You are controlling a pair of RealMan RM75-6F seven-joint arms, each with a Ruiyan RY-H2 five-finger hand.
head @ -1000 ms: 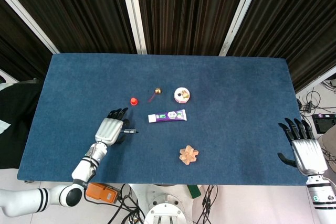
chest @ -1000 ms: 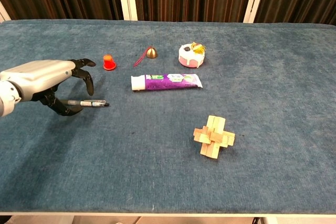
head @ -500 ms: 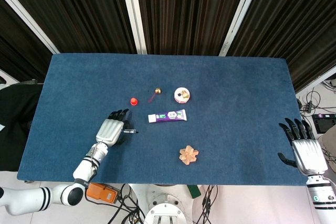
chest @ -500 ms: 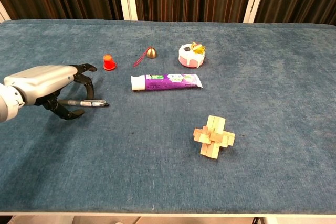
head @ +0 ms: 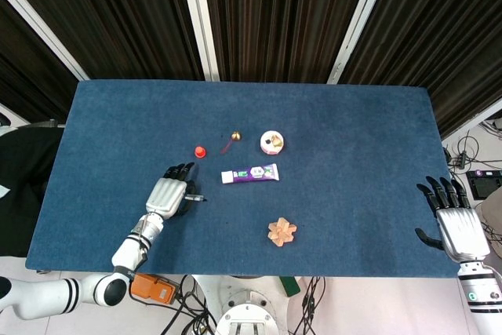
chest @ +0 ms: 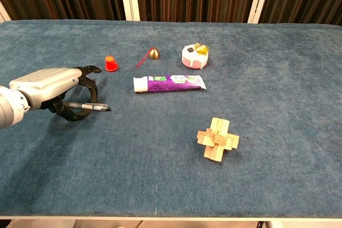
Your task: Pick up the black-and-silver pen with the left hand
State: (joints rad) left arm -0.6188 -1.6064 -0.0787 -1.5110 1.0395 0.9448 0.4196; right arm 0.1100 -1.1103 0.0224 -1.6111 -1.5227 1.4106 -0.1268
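Note:
The black-and-silver pen (chest: 95,107) lies flat on the blue table cloth, its tip pointing right. My left hand (chest: 51,86) arches low over the pen's rear half. Its fingers (chest: 91,85) curl down on the far side and the thumb hooks round the near side. I see no firm grip, and the pen rests on the cloth. In the head view only the pen's tip (head: 198,197) sticks out from under my left hand (head: 166,195). My right hand (head: 455,225) hovers at the table's front right corner, fingers apart and empty.
A purple-and-white tube (chest: 170,83) lies right of the pen. Behind it stand a red cap (chest: 110,63), a small gold bell (chest: 154,53) and a round white toy cake (chest: 194,56). A wooden burr puzzle (chest: 217,139) sits at front centre.
My left hand has sunk lower over the pen and its fingers have curled closer around it. The pen has turned slightly, its tip shifting toward the front, and the right hand has not moved.

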